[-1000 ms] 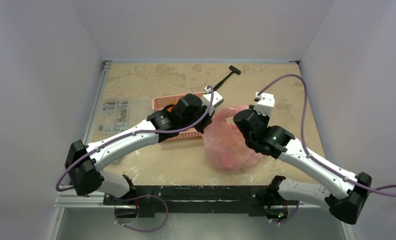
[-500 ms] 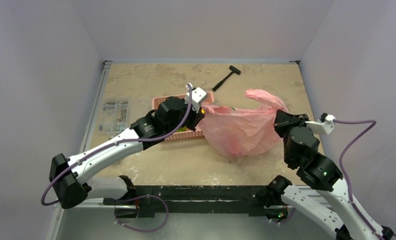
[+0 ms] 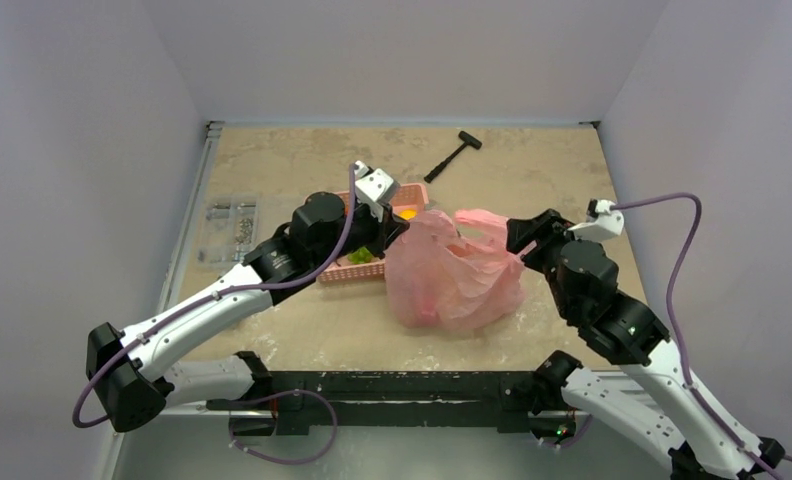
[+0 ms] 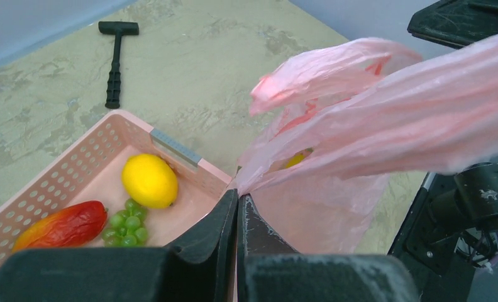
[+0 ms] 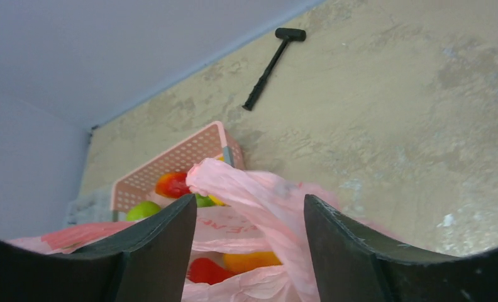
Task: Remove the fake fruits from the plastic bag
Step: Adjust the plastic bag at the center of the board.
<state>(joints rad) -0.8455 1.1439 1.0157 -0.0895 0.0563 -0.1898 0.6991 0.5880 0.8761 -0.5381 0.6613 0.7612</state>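
Slumped since before, plastic bag [image 3: 452, 285] sits mid-frame: right gripper [image 5: 249, 202] gapes around its handle, left gripper [image 4: 237, 198] pinches its rim.

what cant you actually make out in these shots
How many fake fruits the plastic bag holds: all views, its crumpled film hides most.
Pink basket contents, top view: left arm covers most.
Clear box contents, top view: too small.
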